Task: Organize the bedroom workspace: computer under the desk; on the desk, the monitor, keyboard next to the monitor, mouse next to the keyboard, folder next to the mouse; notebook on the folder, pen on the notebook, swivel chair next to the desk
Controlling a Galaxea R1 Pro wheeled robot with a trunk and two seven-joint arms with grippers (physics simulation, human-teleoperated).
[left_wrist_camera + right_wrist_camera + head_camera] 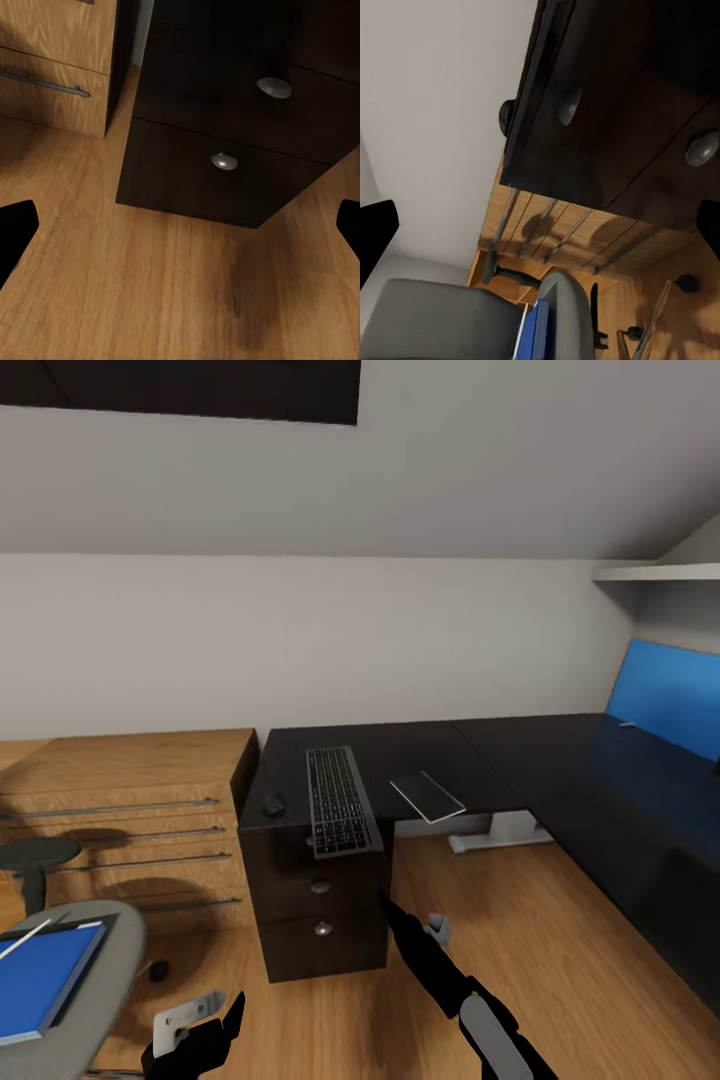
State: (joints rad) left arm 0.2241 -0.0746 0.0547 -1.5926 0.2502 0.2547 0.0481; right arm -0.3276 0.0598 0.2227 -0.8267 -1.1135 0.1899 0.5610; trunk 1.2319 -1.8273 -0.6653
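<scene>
Both grippers — left gripper [200, 1035], right gripper [432, 930] — low in front, spread wide and empty, with folder [45, 975] flat on swivel chair [110, 950] off to the left — nearer the left arm, long axis running toward the desk [400, 760].

Keyboard [341, 800] and mouse [273, 803] lie on the black tabletop [480, 752]; the blue folder [40, 975] rests on the swivel chair [95, 1000], pen [25, 941] on top.

White walls, wood floor [560, 960], low light-wood cabinet [130, 800], perhaps drawers.
</scene>
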